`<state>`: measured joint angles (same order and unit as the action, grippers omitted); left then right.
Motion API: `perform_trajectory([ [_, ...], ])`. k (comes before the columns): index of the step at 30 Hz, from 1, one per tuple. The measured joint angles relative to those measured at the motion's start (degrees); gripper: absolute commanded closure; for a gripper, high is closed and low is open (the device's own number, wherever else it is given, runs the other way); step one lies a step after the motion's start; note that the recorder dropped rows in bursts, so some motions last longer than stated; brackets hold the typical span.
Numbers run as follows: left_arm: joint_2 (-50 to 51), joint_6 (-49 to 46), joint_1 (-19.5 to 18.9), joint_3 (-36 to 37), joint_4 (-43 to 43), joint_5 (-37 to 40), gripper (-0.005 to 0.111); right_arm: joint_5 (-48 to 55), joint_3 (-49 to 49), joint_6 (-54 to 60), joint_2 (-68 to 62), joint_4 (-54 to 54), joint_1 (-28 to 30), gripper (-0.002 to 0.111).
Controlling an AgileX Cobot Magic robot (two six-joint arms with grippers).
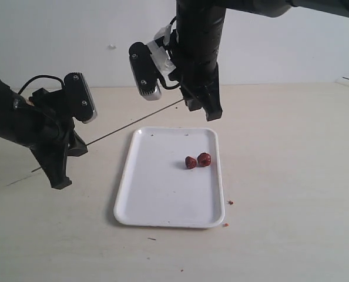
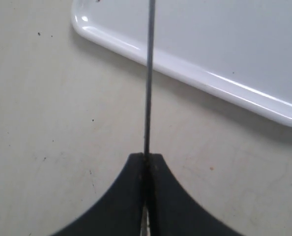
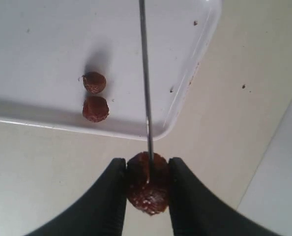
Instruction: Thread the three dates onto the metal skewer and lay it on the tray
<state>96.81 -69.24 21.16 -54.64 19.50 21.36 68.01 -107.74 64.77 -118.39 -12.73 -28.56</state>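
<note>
Crumbs (image 1: 230,202): on the bench, just off the tray's near right corner.
Tray (image 1: 163,205): flat on the bench middle.
Loose dates (image 1: 191,163): two, touching, on the tray beside its right edge, about midway along.
Left claw (image 2: 146,161): pressed together on the skewer's rear part, above the bench left of the tray.
Skewer (image 1: 133,124): clear of the bench; long axis rises from the left claw toward the right claw, passing the tray's far left corner.
Right claw (image 3: 147,164): raised near the tray's far right corner, pinching the held date.
Held date (image 3: 148,196): third fruit, between both fingers, facing the skewer tip.
Key relation: the tip meets the held date near its centre, in line with the finger gap. The next push likely runs along that axis.
Not resolved: piercing depth. The exterior view hides the held date behind the right claw.
</note>
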Motion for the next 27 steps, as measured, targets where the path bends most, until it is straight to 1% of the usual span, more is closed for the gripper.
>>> perform_trajectory([
  [5,0.0,0.1,0.0,0.0,0.0,0.6,0.107,0.1,0.0,0.0,0.0,-0.3,0.0,0.085],
  [15,0.0,0.5,0.0,0.0,-1.5,2.4,0.107,0.7,0.0,0.0,0.0,-1.1,0.0,0.085],
  [21,0.0,0.5,0.0,0.0,-1.7,-0.1,0.107,0.9,0.0,0.0,0.0,-1.0,0.0,0.085],
  [27,0.0,-0.1,0.0,0.0,-1.7,-0.5,0.107,0.9,0.0,-0.1,0.0,-0.7,0.0,0.085],
])
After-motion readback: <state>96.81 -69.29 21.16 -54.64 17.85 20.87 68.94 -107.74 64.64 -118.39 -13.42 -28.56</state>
